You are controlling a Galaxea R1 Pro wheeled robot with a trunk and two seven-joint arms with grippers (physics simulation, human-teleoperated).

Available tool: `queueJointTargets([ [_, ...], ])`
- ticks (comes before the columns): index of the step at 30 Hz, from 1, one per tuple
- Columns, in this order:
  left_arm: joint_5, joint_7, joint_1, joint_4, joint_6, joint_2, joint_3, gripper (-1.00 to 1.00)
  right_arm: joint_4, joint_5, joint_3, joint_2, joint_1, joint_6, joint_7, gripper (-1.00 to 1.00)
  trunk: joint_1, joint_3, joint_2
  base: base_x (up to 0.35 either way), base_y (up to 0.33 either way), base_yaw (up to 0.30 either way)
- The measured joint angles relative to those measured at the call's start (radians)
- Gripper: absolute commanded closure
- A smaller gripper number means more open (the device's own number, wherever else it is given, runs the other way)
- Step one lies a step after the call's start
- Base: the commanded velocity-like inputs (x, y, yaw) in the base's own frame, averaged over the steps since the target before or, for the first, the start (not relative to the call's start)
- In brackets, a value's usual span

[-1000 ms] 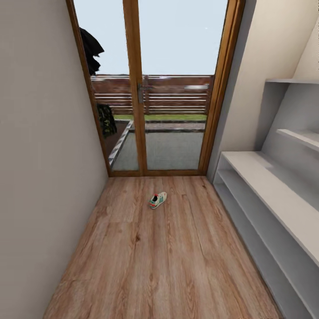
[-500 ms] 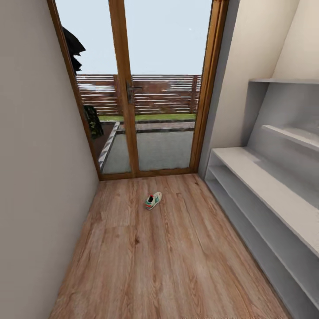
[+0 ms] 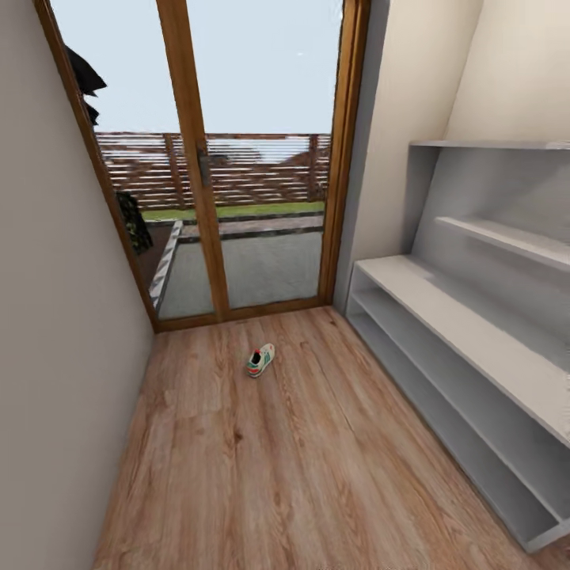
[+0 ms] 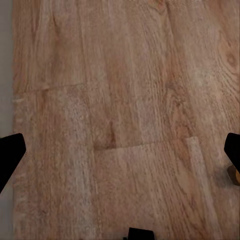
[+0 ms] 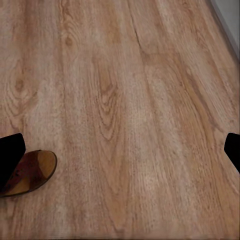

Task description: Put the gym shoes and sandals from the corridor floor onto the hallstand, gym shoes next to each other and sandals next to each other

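Down at the door end: one gym shoe [image 3: 260, 360] lies on the corridor floor [image 3: 285, 459], just short of the glass door [image 3: 237, 174], its toe turned toward the hallstand side.
Hallstand: the hallstand [image 3: 475, 332] runs along the wall beside the door, well apart from the shoe; every shelf I can see is bare, so I judge nothing is racked yet.
Why I stand here: I'm looking straight down the corridor with shoe and rack both ahead of me, which reads to me as an approach, not a pick.
Left gripper: the left gripper [image 4: 120, 160] hangs over bare planks, dark fingertips [image 4: 11, 152] at opposite edges of its wrist view, so it is spread wide and carrying nothing.
Right gripper: the right gripper [image 5: 120, 155] is likewise wide and unloaded, fingertips [image 5: 10, 150] far apart over the floor.
Wrist bonus: the right wrist view catches a brown sandal [image 5: 31, 172] flat on the floor, close under my arm and far from the door (a gift, that one!).
Left wrist extra: a small brown shape at its edge, too little to name.
Right wrist corner: a pale strip, possibly the hallstand's base; I can't tell.
Head view bonus: it alone gives me shoe, door and rack together.
Next call: sandal is nearer, I'd judge.
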Motion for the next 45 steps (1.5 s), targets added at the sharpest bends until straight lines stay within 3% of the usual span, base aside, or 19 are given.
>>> queueJointTargets([
  [45, 0.001, 0.000, 0.000, 0.001, 0.000, 0.000, -0.001, -1.00, 0.000, 0.000, 0.000, 0.000, 0.000, 0.000, 0.000, -1.00, 0.000, 0.000, 0.000, 0.000, 0.018, -0.265],
])
